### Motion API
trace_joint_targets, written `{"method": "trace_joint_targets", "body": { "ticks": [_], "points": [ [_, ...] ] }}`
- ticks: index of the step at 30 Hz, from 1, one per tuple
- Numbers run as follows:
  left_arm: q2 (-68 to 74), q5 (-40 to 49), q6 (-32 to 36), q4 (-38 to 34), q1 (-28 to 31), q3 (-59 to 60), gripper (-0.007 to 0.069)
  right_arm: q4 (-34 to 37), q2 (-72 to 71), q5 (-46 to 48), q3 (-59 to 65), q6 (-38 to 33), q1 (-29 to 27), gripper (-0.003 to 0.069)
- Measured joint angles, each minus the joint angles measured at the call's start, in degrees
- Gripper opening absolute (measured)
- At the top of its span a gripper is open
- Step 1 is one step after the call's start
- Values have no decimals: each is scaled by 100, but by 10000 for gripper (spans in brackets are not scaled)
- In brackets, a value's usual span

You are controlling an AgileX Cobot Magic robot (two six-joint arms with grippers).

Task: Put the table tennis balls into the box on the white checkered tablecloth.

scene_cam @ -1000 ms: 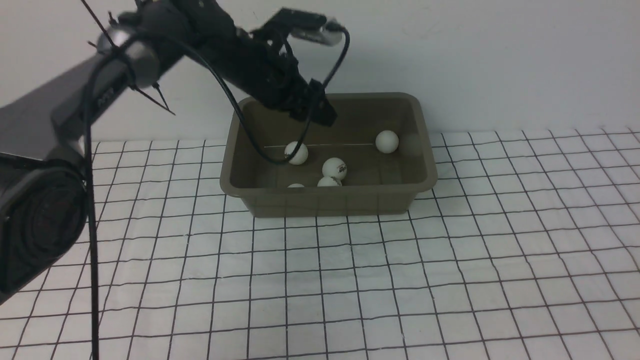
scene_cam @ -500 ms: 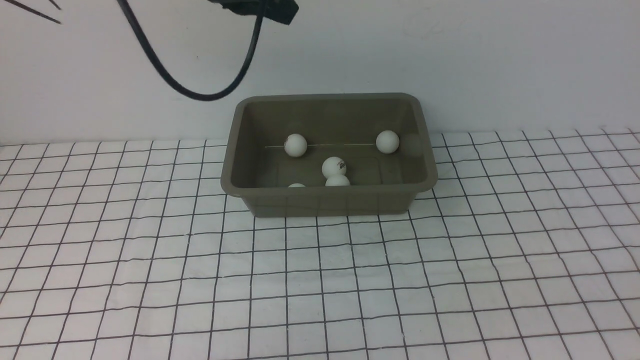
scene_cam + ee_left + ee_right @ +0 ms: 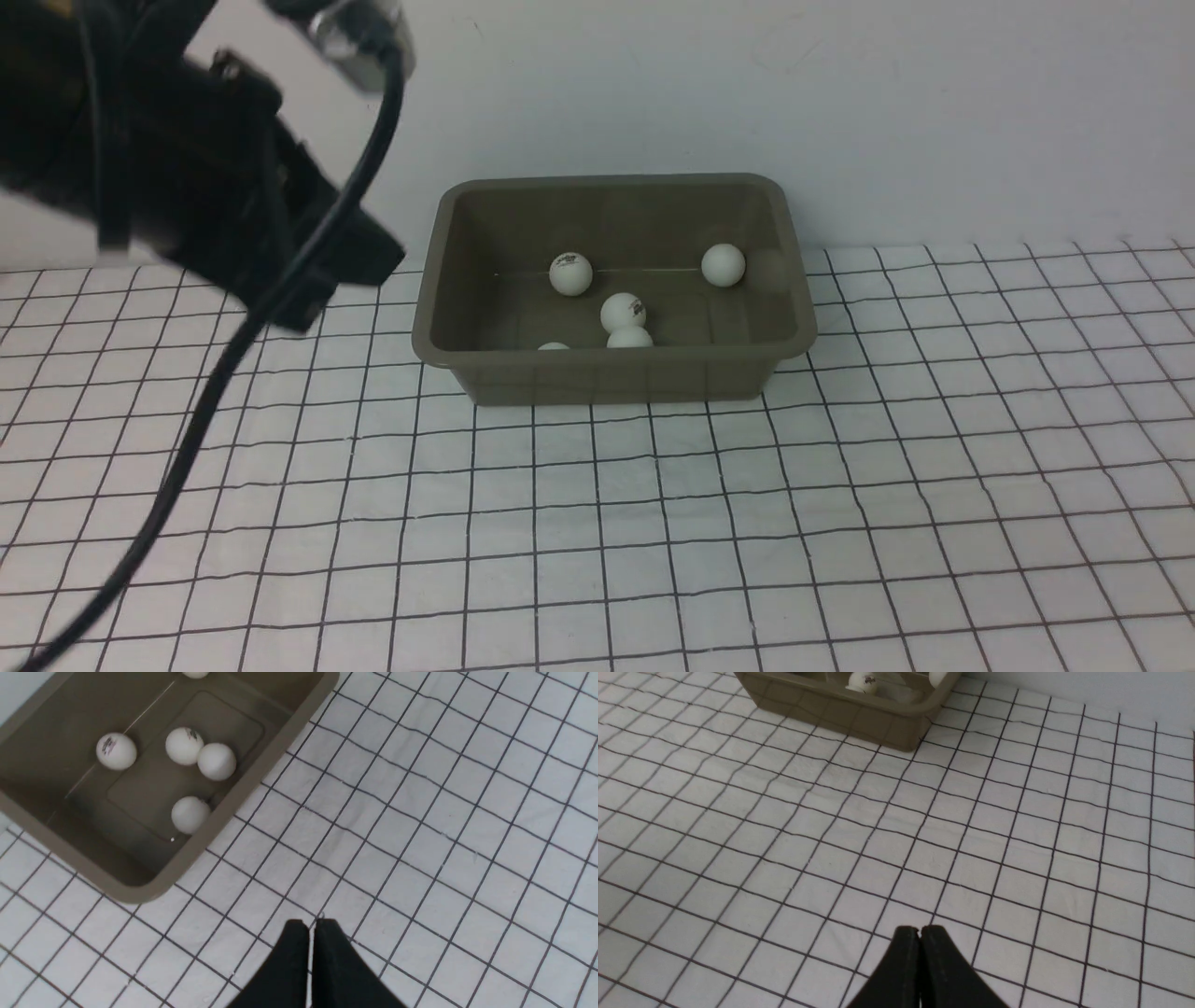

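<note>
1. The box (image 3: 611, 280) sits on the white checkered tablecloth (image 3: 653, 523), close to the white wall at the back. It is a dull green-grey tub with round corners.

2. All five table tennis balls (image 3: 624, 312) are inside the box. None lie out on the cloth.

3. One ball (image 3: 570, 273) with a small dark mark sits toward the back of the box, on the left side.

4. Another ball (image 3: 724, 264) sits toward the back on the right side, well apart from the others.

5. Two balls touch each other near the middle of the box. One of them has a tiny red and dark mark.

6. The last ball (image 3: 554, 346) is up against the front wall, so only its top peeks over the rim in the front view.

7. The left claw (image 3: 311, 926) is pressed together with nothing in it. It hangs above the cloth, just beside a corner of the box.

8. In the front view the left arm (image 3: 187, 187) is a big dark blur to the left of the box, with a black cable (image 3: 233, 345) hanging down from it.

9. The right claw (image 3: 920, 931) is pressed together too and holds nothing. It is over bare cloth, well apart from the box.
</note>
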Motion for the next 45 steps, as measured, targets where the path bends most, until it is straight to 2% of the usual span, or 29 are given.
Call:
{"method": "trace_joint_targets", "body": {
  "ticks": [5, 8, 22, 27, 33, 35, 39, 45],
  "points": [
    [-1054, -910, -12, -58, 0, 1606, -4, -242, -5, 28, 0, 7, 0, -17],
    [-1538, -1044, -17, -83, 0, 2202, -4, -238, -5, 105, 0, 7, 0, -17],
    [-2047, -392, -37, -555, 0, 2538, -4, -243, -5, 128, 0, 7, 0, -17],
    [-2409, -905, 269, -305, 105, 2626, -4, -210, -5, 147, 0, 7, 0, -17],
    [-4019, -1970, 378, -446, 750, 3037, -4, -177, -5, 147, 0, 7, 0, -17],
    [-4800, -2584, 409, -476, 1182, 3311, -4, -160, -5, 147, 0, 7, 0, -17],
    [-5505, -3052, 409, -470, 1648, 3990, -4, -160, -5, 147, 0, 7, 0, -17],
    [-6262, -3714, 36, -476, 1817, 5344, -4, -158, -5, 147, 0, 7, 0, -17]
  ]
}}
